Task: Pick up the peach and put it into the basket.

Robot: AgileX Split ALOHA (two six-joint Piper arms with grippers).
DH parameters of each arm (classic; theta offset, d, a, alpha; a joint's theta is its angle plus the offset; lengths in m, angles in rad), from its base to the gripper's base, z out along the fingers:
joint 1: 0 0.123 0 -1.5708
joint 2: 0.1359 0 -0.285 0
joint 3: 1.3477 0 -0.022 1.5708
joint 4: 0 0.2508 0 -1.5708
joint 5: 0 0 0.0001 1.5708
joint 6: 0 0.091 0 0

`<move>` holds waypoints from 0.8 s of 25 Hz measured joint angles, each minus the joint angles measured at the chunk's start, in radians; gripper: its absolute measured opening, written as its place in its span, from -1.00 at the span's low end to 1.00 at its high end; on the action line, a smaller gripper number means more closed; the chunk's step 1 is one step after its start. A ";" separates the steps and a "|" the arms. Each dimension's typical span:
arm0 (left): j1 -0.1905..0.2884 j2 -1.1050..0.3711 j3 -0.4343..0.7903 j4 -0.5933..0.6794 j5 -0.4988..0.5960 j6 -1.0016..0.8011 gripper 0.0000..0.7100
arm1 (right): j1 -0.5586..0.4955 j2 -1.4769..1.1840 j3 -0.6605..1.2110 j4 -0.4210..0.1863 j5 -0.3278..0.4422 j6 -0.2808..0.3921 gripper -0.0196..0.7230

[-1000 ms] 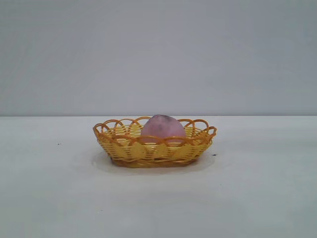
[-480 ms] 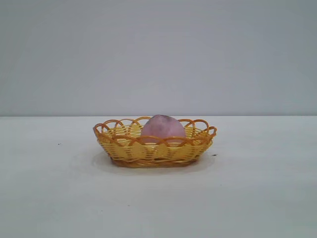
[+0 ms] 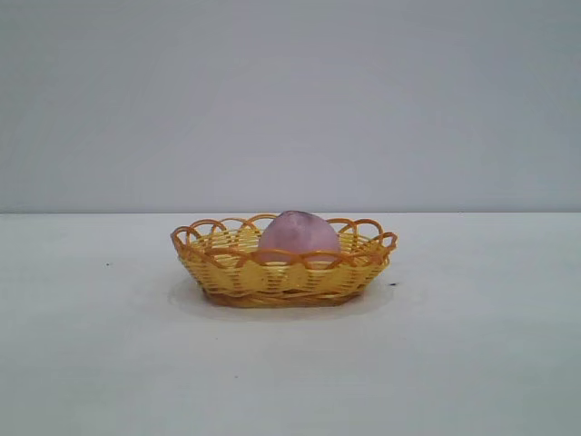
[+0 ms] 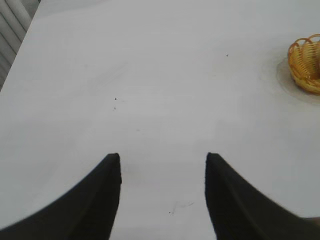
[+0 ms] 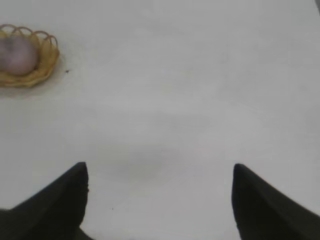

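The peach (image 3: 299, 231) sits inside the basket (image 3: 283, 277), right of the basket's middle as the exterior view shows it, its rounded top rising above the orange looped rim. In the right wrist view the peach (image 5: 17, 54) fills much of the basket (image 5: 44, 62), with yellow weave showing around it. No writing, brand or label can be read on the peach, the basket or the table (image 3: 472, 363).

The basket rests flat on the white table, with a faint shadow ringing its base. A small dark speck (image 3: 392, 284) lies on the table just beside the basket's right end, and another speck (image 3: 107, 264) lies well apart from the basket on its left. A plain grey wall (image 3: 290, 100) stands behind the basket.

Neither arm shows in the exterior view. The left gripper (image 4: 162, 162) hangs over bare table well apart from the basket, of which only one end (image 4: 306, 63) shows in the left wrist view; its two dark fingers (image 4: 107, 187) are spread apart with nothing between them. A few tiny specks (image 4: 115, 99) dot the table between this gripper and the basket. The right gripper (image 5: 160, 172) also hangs over bare table well apart from the basket, its fingers (image 5: 250, 195) released wide and holding nothing. Nothing stands between either gripper and the basket.
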State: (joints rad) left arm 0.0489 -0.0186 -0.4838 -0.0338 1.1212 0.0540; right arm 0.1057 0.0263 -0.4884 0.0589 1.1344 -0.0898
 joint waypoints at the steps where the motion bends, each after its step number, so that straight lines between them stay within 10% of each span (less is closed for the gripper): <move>1: 0.000 0.000 0.000 0.000 0.000 0.000 0.05 | 0.000 -0.022 0.000 0.000 0.000 0.000 0.50; 20: 0.000 0.000 0.000 0.000 0.000 0.000 0.05 | 0.000 -0.043 0.000 0.009 0.004 0.004 0.50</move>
State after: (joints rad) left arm 0.0489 -0.0186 -0.4838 -0.0338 1.1212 0.0540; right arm 0.1057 -0.0171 -0.4884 0.0678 1.1381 -0.0855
